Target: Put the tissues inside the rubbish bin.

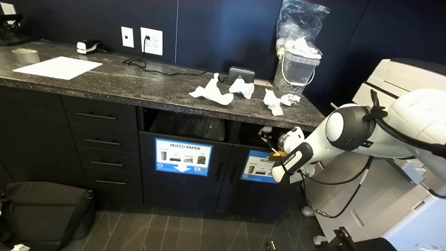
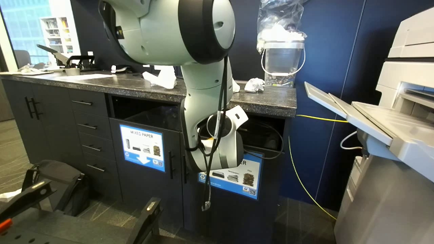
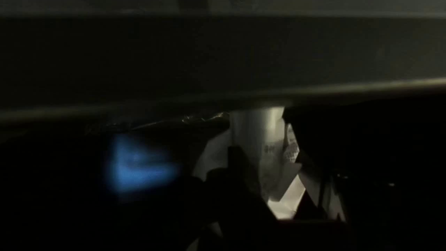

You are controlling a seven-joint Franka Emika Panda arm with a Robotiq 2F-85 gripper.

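Hand (image 1: 264, 135) hangs at the bin opening (image 1: 250, 135), countertop (image 1: 163, 89) above, door (image 1: 258, 198) below.

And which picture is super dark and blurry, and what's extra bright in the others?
The wrist view: nearly black, with a blurred blue patch; in an exterior view, pale glare on the blue wall and white tissues almost washed out; in an exterior view, a bright window.

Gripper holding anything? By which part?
Cannot tell: something pale shows at the gripper, but whether it's gripped is unclear, and the wrist view is too dark.
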